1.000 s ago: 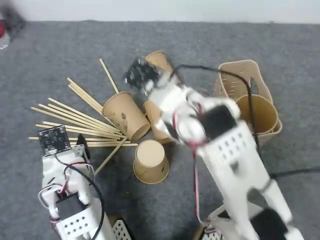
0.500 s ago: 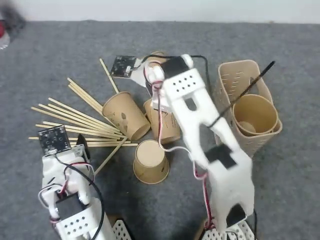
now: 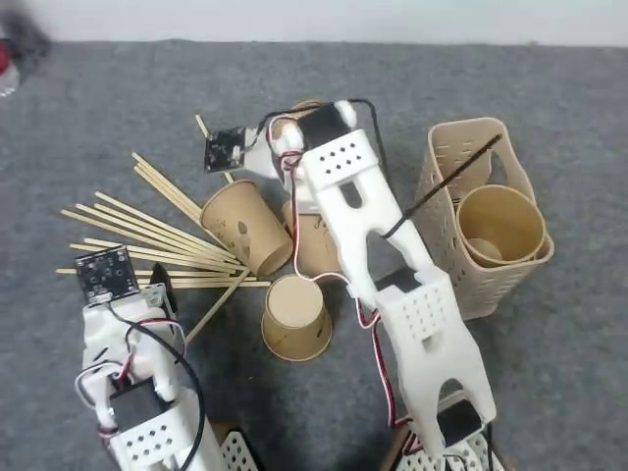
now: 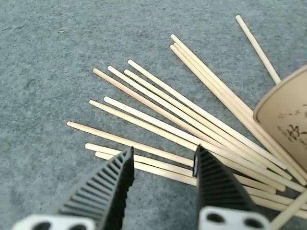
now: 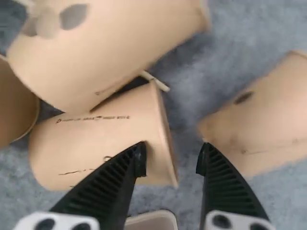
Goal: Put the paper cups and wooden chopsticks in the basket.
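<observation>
Wooden chopsticks [image 3: 147, 231] lie fanned out on the grey carpet at the left. My left gripper [image 4: 163, 167] hovers open just above the near ends of the chopsticks [image 4: 192, 129], holding nothing; in the high view it [image 3: 157, 285] sits at the fan's near edge. Paper cups lie in the middle: one on its side [image 3: 247, 226], one bottom-up [image 3: 294, 314], one [image 3: 314, 250] partly under the right arm, one [image 3: 294, 113] behind it. My right gripper [image 5: 170, 163] is open above a lying cup [image 5: 96, 139], with two more cups [image 5: 110, 43] [image 5: 259, 129] beside it. The basket [image 3: 446, 167] holds one cup [image 3: 500, 226].
The right arm [image 3: 363, 226] stretches across the middle of the carpet, covering part of the cups. Its black cable [image 3: 451, 182] crosses the basket's near-left rim. Open carpet [image 3: 118, 98] lies at the far left and to the right of the basket.
The right arm has swung left, away from the basket, and stretched out over the cups in the middle. The left arm, the cups and the chopsticks have stayed put.
</observation>
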